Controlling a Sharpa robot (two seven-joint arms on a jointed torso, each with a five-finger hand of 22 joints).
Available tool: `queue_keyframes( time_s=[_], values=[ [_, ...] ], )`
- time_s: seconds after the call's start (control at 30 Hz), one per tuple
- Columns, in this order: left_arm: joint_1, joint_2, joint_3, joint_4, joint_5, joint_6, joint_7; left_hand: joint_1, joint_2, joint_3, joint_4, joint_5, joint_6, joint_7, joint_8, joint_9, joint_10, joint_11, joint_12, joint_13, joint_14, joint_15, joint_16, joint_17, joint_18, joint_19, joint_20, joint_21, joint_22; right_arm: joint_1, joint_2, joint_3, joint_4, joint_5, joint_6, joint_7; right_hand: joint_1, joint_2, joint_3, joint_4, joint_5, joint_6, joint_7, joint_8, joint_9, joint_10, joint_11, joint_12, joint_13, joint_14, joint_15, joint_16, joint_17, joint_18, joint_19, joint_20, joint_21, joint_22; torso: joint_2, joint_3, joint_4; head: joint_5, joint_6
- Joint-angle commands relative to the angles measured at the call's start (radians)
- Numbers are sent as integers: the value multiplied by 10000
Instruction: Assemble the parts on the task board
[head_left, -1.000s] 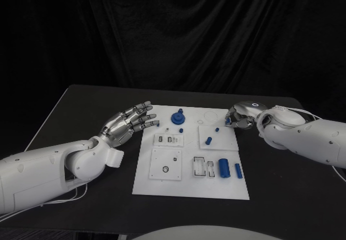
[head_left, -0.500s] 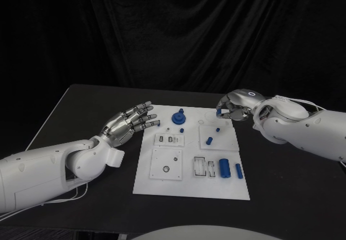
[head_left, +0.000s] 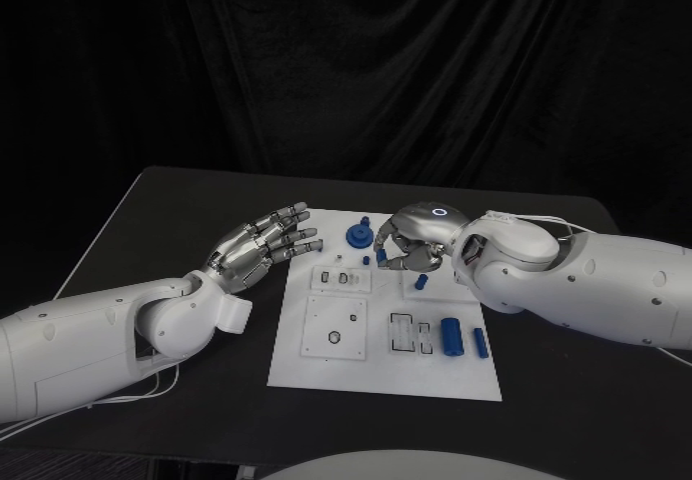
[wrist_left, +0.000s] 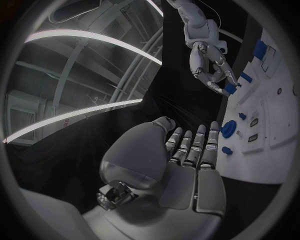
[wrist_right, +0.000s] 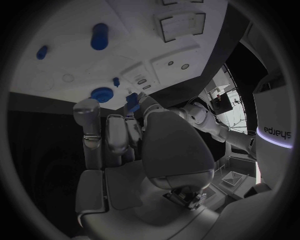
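The white task board (head_left: 378, 372) lies mid-table. My right hand (head_left: 405, 246) hovers over its far middle and pinches a small blue part (wrist_right: 132, 102), the same part (wrist_left: 230, 89) showing at its fingertips in the left wrist view. Close beside that hand stand a round blue part with a peg (head_left: 356, 236), a small blue peg (head_left: 365, 261) and another blue peg (head_left: 420, 282). A blue cylinder (head_left: 450, 335) and a blue bar (head_left: 477, 342) lie at the board's near right. My left hand (head_left: 265, 246) floats open with fingers spread, just off the board's left edge.
Raised white blocks with slots (head_left: 340, 279) and a square plate with holes (head_left: 333, 328) sit on the board's left half. Black table (head_left: 173, 215) surrounds the board. The right forearm (head_left: 577, 280) reaches across the board's far right corner.
My right hand has moved left from the board's far right corner to above its far middle, carrying the small blue part. The left hand has stayed put.
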Motion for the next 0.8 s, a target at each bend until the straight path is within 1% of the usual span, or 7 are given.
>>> queue_keyframes(
  time_s=[0.03, 0.1, 0.23, 0.3, 0.43, 0.6, 0.8],
  values=[
    [-11, 49, 9, 21, -10, 38, 75, -118, -18, 43, -4, -62, 13, 71, 35, 15, -9, 19, 67, 6, 8, 30, 32, 10, -154, 2, 45, 62, 9, -106, 253, 7, -124, -573, 758, -682, 141, 26, -21, -47, 36, -90, 3, 106, 801, -50, 46, -51, -38, 2, 46, -69, -44, 118, -45, 0, -96, 1005, 11, 14, 10, -5, -24],
    [-11, 68, 9, 18, -10, 42, 71, -118, -18, 43, -4, -62, 13, 71, 35, 15, -9, 19, 67, 6, 8, 30, 32, 10, -154, 2, 45, 62, 9, -175, 464, 7, -281, -651, 905, -739, 112, 21, -24, -37, 44, -110, 12, 109, 815, -75, 54, -71, -62, -12, 54, -97, -66, 126, -64, 5, -161, 990, 15, 23, 8, -10, -41],
    [-11, 90, 9, 11, -10, 56, 61, -118, -18, 43, -4, -62, 13, 71, 35, 15, -9, 19, 67, 6, 8, 30, 32, 10, -154, 2, 45, 62, 9, -279, 746, 7, -555, -721, 1057, -807, 62, 14, -32, -18, 57, -134, 22, 115, 838, -114, 71, -103, -99, -35, 67, -143, -102, 139, -94, 14, -262, 968, 14, 14, 21, -11, -76],
    [-11, 93, 9, 6, -10, 58, 57, -118, -18, 43, -4, -62, 13, 71, 35, 15, -9, 19, 67, 6, 8, 30, 32, 10, -154, 2, 45, 62, 9, -318, 860, 8, -688, -740, 1091, -830, 47, 9, -33, -14, 62, -147, 26, 116, 845, -135, 78, -119, -119, -46, 72, -164, -119, 144, -107, 18, -302, 959, 12, 21, 11, -12, -104],
    [-11, 101, 9, 4, -10, 65, 55, -118, -18, 43, -4, -62, 13, 71, 35, 15, -9, 19, 67, 6, 8, 30, 32, 10, -154, 2, 45, 62, 9, -352, 964, 8, -831, -755, 1109, -860, 30, 8, -30, -12, 76, -170, 33, 114, 856, -162, 85, -141, -144, -64, 80, -198, -145, 151, -124, 24, -352, 948, 17, 25, 3, -2, -118],
    [-11, 103, 9, -5, -10, 67, 42, -118, -18, 43, -4, -62, 13, 71, 35, 15, -9, 19, 67, 6, 8, 30, 32, 10, -154, 2, 45, 62, 9, -370, 1049, 8, -938, -763, 1105, -879, 12, 5, -30, -7, 79, -184, 39, 114, 865, -167, 93, -144, -144, -73, 86, -211, -154, 153, -132, 29, -376, 943, 16, 16, 19, -32, -134],
    [-11, 126, 9, -22, -10, 76, 32, -139, -34, 73, -8, -60, 38, 75, 48, 19, 5, 21, 105, 11, 16, 33, 50, 12, -160, 4, 44, 69, 12, -381, 1173, 9, -1061, -767, 1100, -845, -107, 0, -44, 39, -49, -252, 61, 120, 917, -182, 116, -150, -152, -88, 111, -231, -170, 158, -148, 53, -440, 930, 15, 15, -28, -22, -158]
  ],
)
